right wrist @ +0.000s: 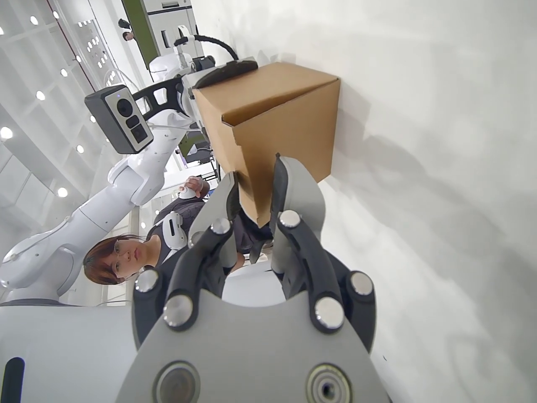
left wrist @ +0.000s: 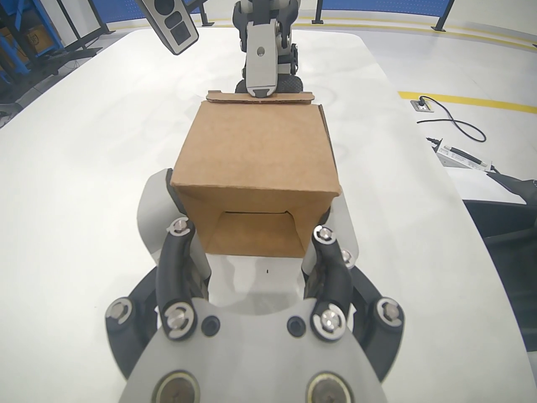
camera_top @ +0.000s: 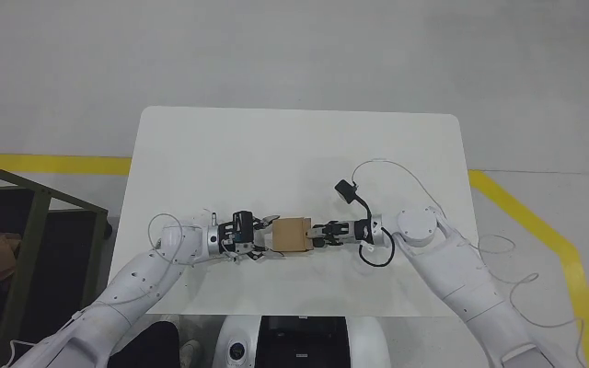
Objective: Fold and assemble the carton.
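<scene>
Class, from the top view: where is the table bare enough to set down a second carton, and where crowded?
Bare: the far half of the table, between its far edge and the arms, widest on the left arm's side; a cable loops over the other. Crowded: the near middle, where left gripper and right gripper flank the carton.

Left gripper (left wrist: 251,186) fingertips hidden behind carton (left wrist: 256,144) sides, right gripper (left wrist: 260,98) lower finger apparently behind the flap (left wrist: 293,98)

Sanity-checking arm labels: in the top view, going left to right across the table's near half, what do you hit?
Left gripper, jaws either side of the carton's end → carton → right gripper, jaws closing on the carton's far flap.
</scene>
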Motion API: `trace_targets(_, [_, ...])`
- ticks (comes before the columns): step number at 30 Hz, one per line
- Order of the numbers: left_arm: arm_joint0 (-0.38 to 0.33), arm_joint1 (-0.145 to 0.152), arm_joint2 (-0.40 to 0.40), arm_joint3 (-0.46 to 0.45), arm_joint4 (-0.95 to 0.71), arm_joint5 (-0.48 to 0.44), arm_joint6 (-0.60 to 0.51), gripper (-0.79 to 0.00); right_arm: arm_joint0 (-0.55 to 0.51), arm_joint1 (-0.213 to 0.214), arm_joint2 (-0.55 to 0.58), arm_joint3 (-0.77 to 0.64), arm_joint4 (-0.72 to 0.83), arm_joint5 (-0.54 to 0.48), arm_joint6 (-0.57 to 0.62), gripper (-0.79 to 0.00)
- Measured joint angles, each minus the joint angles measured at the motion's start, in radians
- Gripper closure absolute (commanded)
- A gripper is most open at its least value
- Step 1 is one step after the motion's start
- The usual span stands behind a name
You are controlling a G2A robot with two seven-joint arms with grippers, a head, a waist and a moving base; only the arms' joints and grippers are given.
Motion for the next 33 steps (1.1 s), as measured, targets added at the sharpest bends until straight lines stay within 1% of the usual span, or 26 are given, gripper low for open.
trace_targets(7, [-0.001, 0.001, 0.001, 0.001, -0.003, -0.001, -0.001, -0.366, 0.002, 0.002, 0.003, -0.006, -0.012, 0.014, 0.000, -0.043])
trace_targets(21, [-0.004, 0.000, 0.010, 0.002, -0.008, 0.001, -0.002, -0.366, -0.021, 0.013, 0.029, -0.029, -0.022, 0.029, -0.002, -0.052])
trace_targets(33, [-0.008, 0.000, 0.016, 0.007, -0.012, 0.004, -0.003, -0.366, 0.010, -0.007, -0.019, 0.002, 0.002, 0.006, -0.007, -0.040])
